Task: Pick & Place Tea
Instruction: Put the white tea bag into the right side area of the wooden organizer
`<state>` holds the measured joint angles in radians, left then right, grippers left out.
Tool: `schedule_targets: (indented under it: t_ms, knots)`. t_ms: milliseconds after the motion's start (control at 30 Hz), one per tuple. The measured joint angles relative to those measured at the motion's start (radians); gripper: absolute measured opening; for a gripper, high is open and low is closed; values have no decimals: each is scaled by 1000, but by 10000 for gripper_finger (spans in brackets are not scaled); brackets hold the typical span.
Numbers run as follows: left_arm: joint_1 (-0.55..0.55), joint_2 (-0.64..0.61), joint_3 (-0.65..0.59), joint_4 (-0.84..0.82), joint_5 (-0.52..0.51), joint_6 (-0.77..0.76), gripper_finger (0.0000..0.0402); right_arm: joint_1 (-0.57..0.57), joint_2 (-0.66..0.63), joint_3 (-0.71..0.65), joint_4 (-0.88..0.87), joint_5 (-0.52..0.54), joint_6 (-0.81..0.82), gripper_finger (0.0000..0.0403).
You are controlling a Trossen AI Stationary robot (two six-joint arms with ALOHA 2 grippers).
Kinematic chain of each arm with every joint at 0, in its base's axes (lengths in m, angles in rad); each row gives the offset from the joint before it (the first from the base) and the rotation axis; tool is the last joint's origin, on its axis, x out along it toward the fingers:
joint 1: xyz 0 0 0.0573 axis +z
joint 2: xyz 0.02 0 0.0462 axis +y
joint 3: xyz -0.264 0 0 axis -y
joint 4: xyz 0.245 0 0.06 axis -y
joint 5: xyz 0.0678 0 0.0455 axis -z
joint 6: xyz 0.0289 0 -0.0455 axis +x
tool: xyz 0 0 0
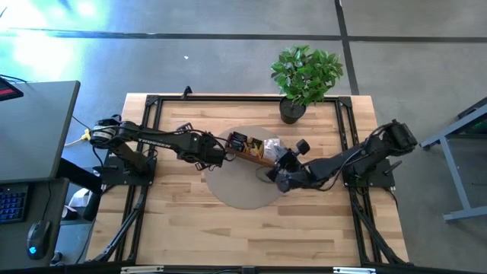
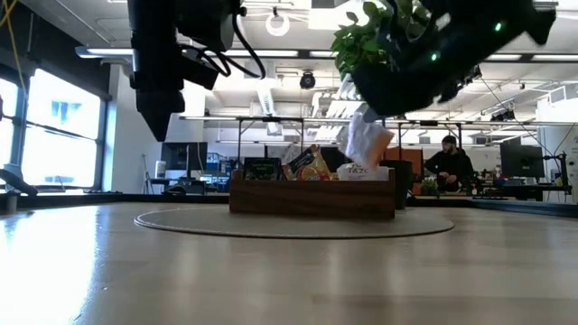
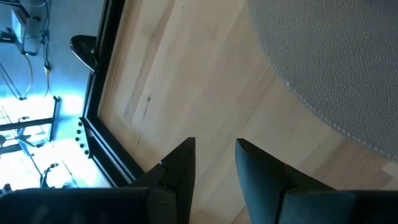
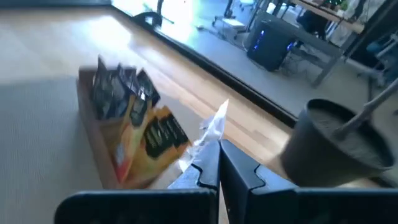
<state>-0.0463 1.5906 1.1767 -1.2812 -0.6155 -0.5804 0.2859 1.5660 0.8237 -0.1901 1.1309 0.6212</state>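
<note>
A brown wooden tray (image 2: 312,199) stands on a round grey mat (image 1: 236,190) at mid-table. It holds tea sachets standing on edge: black ones (image 4: 118,90) at one end, yellow-orange ones (image 4: 155,134) in the middle. My right gripper (image 4: 217,149) is over the tray's right end (image 1: 270,161), shut on a white sachet (image 2: 366,143). My left gripper (image 3: 214,152) stands open just left of the tray (image 1: 247,152), above the bare wood, with nothing between its fingers. My right gripper pinches the white sachet between its two fingers by one edge (image 4: 211,138); the rest sticks out past the fingertips. The sachet (image 2: 366,143) hangs tilted below the gripper, over the tray's right end. Whether its lower end clears the sachets in the tray, I cannot tell.
A potted green plant (image 1: 304,76) stands at the table's far edge, its dark pot (image 4: 336,143) close behind the right gripper. A black frame (image 1: 152,103) runs round the table. In the room beyond, a person (image 2: 449,162) sits at a desk.
</note>
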Motion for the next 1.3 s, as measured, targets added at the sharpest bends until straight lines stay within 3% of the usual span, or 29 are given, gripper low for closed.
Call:
schedule_targets:
  t_ms: [200, 300, 567, 900, 1067, 1200, 1300]
  knots:
    - [0, 0, 0, 6, -5, 0, 110, -72, -1, -203, 509, -93, -124, 0]
    - [0, 0, 0, 6, -5, 0, 110, -101, -1, -265, 670, -126, -162, 0]
    - [0, 0, 0, 6, -5, 0, 110, -129, -1, -294, 706, -305, -297, 8]
    - [0, 0, 0, 5, -18, 0, 110, -138, -2, -294, 722, -274, -346, 96]
    - [0, 0, 0, 4, -26, 0, 110, -138, -2, -294, 851, -269, -480, 141]
    - [0, 0, 0, 4, -30, 14, 110, -144, -2, -294, 975, -270, -601, 161]
    - [0, 0, 0, 1, -31, 23, 110, -170, -2, -294, 949, -284, -581, 164]
